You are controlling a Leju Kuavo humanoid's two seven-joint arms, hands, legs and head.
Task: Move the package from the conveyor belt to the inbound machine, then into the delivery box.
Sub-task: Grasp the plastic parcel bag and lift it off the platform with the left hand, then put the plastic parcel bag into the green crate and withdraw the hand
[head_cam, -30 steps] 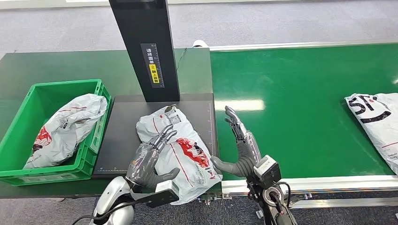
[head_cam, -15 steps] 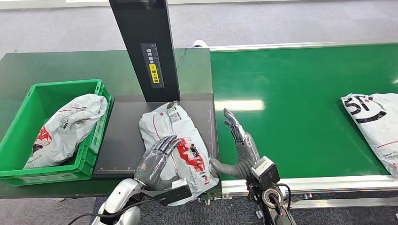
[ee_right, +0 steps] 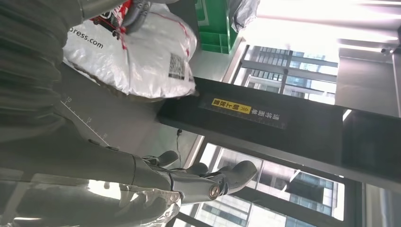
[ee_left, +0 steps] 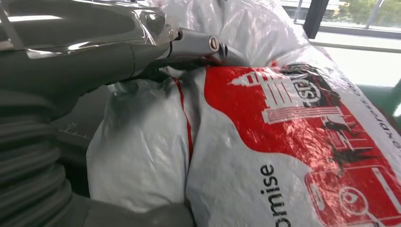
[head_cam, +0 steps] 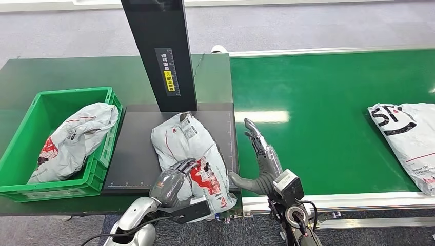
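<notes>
Package (head_cam: 191, 146), red-printed "express.com", barcode label, under left hand (head_cam: 172, 182).

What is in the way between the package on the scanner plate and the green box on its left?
Nothing stands on the dark plate between the package and the green box. The box wall facing it must be cleared, and another package already lies inside. The left robot hand rests on the package.
</notes>
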